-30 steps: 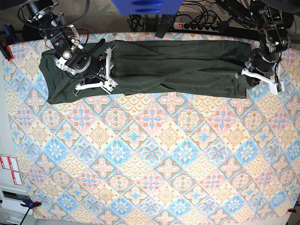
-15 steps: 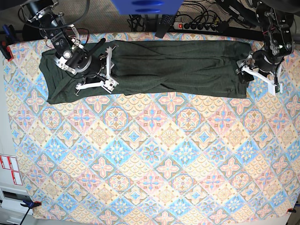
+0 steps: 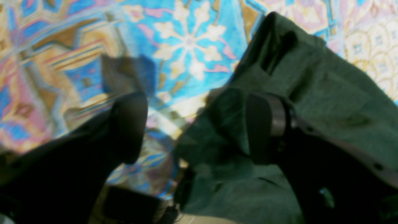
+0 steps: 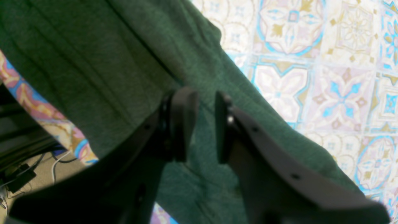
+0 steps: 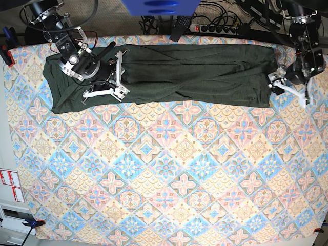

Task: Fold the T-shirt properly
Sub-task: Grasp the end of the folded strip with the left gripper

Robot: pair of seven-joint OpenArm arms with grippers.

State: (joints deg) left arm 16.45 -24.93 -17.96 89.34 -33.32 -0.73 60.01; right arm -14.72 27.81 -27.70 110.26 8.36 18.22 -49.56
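Observation:
The T-shirt is dark olive green and lies as a long folded band along the table's far edge. In the base view my left gripper sits at the band's right end. The left wrist view shows that left gripper open wide, one finger over the patterned cloth and the other over the T-shirt corner, gripping nothing. My right gripper rests over the band's left part. In the right wrist view the right gripper shows a narrow gap over the T-shirt. Whether it pinches fabric is unclear.
A patterned tile cloth covers the whole table. A power strip with cables lies behind the far edge, and a blue object hangs at the top. A red-and-white label sits on the left edge.
My left gripper has opened and let go of the shirt's right end, but is still at that end. The right arm and the shirt have stayed put.

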